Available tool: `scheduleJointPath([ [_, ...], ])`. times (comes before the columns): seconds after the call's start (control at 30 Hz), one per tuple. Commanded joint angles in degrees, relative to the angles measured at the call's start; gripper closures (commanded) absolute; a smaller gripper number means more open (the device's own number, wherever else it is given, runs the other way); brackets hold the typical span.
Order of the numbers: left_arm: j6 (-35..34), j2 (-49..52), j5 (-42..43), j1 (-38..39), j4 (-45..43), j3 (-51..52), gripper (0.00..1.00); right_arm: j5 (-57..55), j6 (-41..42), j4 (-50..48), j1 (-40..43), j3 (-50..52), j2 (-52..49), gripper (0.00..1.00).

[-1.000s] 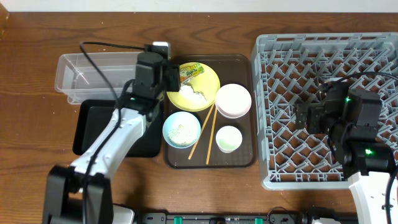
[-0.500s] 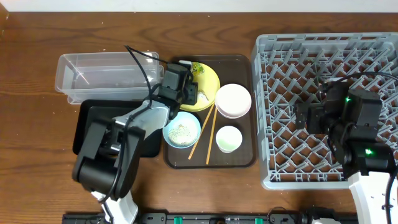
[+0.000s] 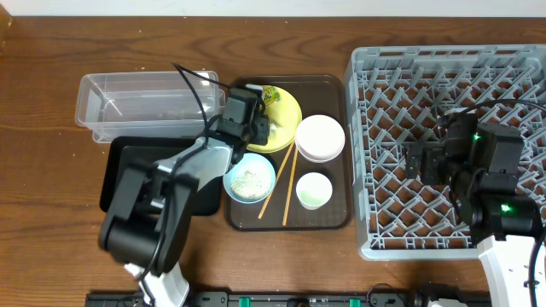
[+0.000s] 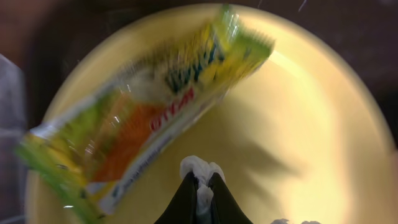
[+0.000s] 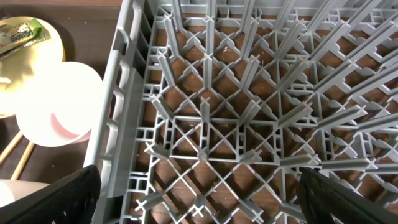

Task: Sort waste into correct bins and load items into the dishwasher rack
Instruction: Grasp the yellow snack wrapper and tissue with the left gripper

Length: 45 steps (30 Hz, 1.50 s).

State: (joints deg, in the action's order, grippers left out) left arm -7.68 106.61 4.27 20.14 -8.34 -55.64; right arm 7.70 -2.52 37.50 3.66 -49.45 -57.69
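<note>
Overhead, task thing: the white scrap lies on the yellow plate (image 3: 288, 111), which sits at the far left corner of the brown tray (image 3: 329, 218); here the arm hides only part of the scrap from us.
Overhead, left gripper (image 3: 260, 130): down on the near left part of the plate; we cannot read its jaws from above.
Overhead, key relation: the clear tub (image 3: 136, 107) and the black tray (image 3: 119, 170) both lie past the brown tray's left edge, so we judge that the left arm is the nearer one for a drop.
Overhead, right gripper (image 3: 412, 160): over the rack (image 3: 444, 64), well apart from the plate.
Left wrist, grip: the jaws are together, clamped on the white scrap (image 4: 198, 169), which bulges just above the tips of the left gripper (image 4: 198, 186).
Left wrist, scrap's look: small, crumpled, soft white, and touching the plate (image 4: 298, 137) or barely off it; we cannot tell which.
Left wrist, wrapper (image 4: 143, 118): just beyond the scrap, with its long axis slanting from lower left to upper right; blurred, printed yellow, orange and green.
Right wrist, right gripper (image 5: 199, 177): jaws wide apart and holding nothing, above the rack's pegs (image 5: 205, 124).
Right wrist, beyond the rack's left wall: the white bowl (image 5: 56, 106) and the plate's edge.
</note>
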Motion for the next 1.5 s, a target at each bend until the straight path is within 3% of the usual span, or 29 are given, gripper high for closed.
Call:
scheduleJointPath([
  [0.0,-0.07,-8.11,-0.68,-0.22,0.35,-0.44,0.94,-0.85,0.74,0.04,0.39,-1.11,0.42,0.01],
  [0.27,-0.04,-19.58,-14.23,-6.14,3.08,-0.44,0.94,-1.46,0.74,0.04,0.39,-1.11,0.42,0.01],
  [0.43,-0.07,-17.99,-14.40,-12.50,4.87,-0.42,0.92,-1.46,0.76,0.04,0.39,-1.11,0.42,0.01],
  [0.5,-0.07,-16.85,-14.40,-14.49,5.86,-0.42,0.83,-1.46,0.74,0.04,0.39,-1.14,0.42,0.01],
  [0.57,-0.07,-15.91,-14.40,-15.91,6.62,-0.42,0.64,-1.46,0.74,0.02,0.39,-1.11,0.42,0.01],
  [0.63,-0.04,-15.63,-14.40,-16.59,6.47,-0.44,0.56,-1.46,0.74,0.04,0.39,-1.14,0.42,0.01],
  [0.7,-0.02,-16.44,-13.77,-16.48,5.88,-0.79,0.49,-1.46,0.74,0.04,0.39,-1.14,0.42,0.01],
  [0.87,0.55,-19.21,-7.48,-13.09,4.98,-1.51,0.43,-1.46,0.74,-0.02,0.39,-1.14,0.42,0.01],
  [1.0,5.81,-17.97,-4.83,-8.24,4.50,-1.51,0.39,-1.46,0.74,0.00,0.39,-1.11,0.42,0.01],
  [1.27,21.29,-6.71,-4.87,-1.20,-2.14,-1.53,0.28,-1.44,0.76,0.07,0.39,-1.14,0.42,0.01],
  [1.47,22.08,2.78,-4.85,-1.03,4.02,-8.70,0.26,-1.44,0.76,0.70,0.39,-1.14,0.42,0.01],
])
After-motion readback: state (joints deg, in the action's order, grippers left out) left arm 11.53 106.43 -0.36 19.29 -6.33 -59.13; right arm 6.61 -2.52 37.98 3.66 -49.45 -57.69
